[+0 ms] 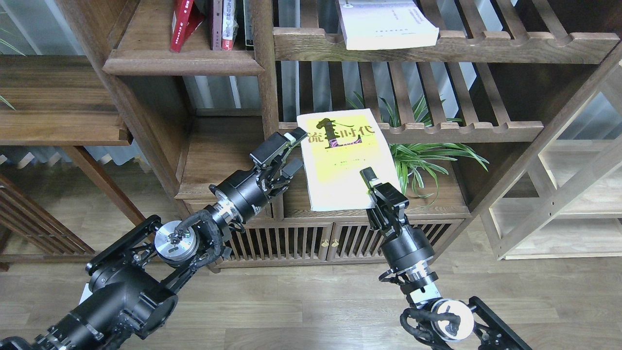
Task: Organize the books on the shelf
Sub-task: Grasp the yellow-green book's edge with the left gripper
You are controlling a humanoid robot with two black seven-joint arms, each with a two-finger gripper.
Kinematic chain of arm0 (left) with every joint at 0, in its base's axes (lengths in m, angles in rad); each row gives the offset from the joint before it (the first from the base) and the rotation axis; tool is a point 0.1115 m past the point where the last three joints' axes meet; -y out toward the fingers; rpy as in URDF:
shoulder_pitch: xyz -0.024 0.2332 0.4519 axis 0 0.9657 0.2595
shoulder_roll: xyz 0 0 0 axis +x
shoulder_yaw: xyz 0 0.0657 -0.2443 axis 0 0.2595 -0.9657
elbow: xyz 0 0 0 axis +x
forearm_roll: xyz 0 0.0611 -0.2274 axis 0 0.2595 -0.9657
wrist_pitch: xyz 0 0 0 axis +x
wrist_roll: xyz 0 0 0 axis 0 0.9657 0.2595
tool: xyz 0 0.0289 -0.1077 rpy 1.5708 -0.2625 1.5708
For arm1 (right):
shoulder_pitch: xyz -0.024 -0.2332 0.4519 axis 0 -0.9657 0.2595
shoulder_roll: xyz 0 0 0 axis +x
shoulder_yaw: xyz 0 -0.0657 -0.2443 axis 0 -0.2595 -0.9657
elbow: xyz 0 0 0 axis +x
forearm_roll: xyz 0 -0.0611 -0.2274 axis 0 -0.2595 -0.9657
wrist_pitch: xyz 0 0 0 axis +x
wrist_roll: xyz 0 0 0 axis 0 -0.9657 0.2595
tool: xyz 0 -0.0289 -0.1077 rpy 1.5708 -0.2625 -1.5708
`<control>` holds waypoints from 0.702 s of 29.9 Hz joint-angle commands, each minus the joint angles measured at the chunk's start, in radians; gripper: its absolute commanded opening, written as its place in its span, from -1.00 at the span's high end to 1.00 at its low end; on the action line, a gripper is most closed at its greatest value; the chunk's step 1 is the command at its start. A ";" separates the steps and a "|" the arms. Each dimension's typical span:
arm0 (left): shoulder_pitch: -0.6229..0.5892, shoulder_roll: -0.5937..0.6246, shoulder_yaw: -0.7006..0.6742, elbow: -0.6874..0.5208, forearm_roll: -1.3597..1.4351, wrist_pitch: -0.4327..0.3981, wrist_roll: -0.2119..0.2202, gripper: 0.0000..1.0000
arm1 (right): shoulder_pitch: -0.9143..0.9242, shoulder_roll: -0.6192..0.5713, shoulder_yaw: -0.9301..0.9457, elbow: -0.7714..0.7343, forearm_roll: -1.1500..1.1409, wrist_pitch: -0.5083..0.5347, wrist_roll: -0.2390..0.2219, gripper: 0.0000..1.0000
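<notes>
Head view, bookcase of dark brown wood. The large yellow-green paperback with black characters is being held face-up in mid-air in front of the lower slatted rack, its top edge overlapping that rack's left end. The right gripper is clamping the book's lower right corner, one finger lying on the cover and the other hidden beneath it. The left gripper is standing with its fingers parted at the book's upper left edge; whether the upper finger is touching that edge cannot be told. The solid plank shelf of dark brown wood with a rounded front edge is sitting at upper left, carrying the dark red paperback, which is leaning near its middle, beside several upright books at its right end. The thick white paperback is lying flat on the upper slatted rack, overhanging its front rail. A green spider plant is standing behind the held book, on the cabinet top at its right
</notes>
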State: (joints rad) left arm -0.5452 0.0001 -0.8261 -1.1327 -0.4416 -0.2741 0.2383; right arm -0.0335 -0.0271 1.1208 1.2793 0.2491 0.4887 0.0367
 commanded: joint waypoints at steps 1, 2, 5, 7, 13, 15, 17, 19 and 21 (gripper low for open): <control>0.002 0.003 0.001 0.008 -0.009 0.003 0.022 -0.96 | 0.004 0.001 -0.001 0.000 -0.001 0.000 0.000 0.92; 0.002 0.005 -0.001 0.010 -0.011 0.003 0.035 -0.96 | 0.007 0.001 -0.001 0.000 -0.001 0.000 0.000 0.92; 0.001 0.011 0.001 0.014 -0.009 0.010 0.052 -0.96 | 0.010 0.001 -0.001 -0.002 -0.001 0.000 0.000 0.92; 0.001 0.020 0.002 0.024 -0.009 0.026 0.055 -0.96 | 0.010 0.003 -0.001 -0.002 -0.001 0.000 0.000 0.92; -0.007 0.028 -0.013 0.027 -0.011 0.049 0.081 -0.96 | 0.010 0.003 -0.009 0.002 -0.002 0.000 0.000 0.92; -0.016 0.023 -0.019 0.039 -0.011 0.050 0.102 -0.96 | 0.010 0.004 -0.010 0.002 -0.004 0.000 -0.001 0.92; -0.039 0.021 -0.027 0.069 -0.011 0.053 0.116 -0.96 | 0.010 0.009 -0.019 0.002 -0.005 0.000 -0.003 0.92; -0.058 0.018 -0.028 0.097 -0.012 0.056 0.122 -0.95 | 0.010 0.012 -0.024 0.002 -0.014 0.000 -0.003 0.92; -0.071 0.018 -0.028 0.106 -0.029 0.058 0.133 -0.88 | 0.010 0.019 -0.024 0.003 -0.024 0.000 -0.003 0.92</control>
State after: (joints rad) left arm -0.5969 0.0199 -0.8533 -1.0458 -0.4556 -0.2188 0.3577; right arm -0.0230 -0.0162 1.0993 1.2807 0.2370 0.4887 0.0342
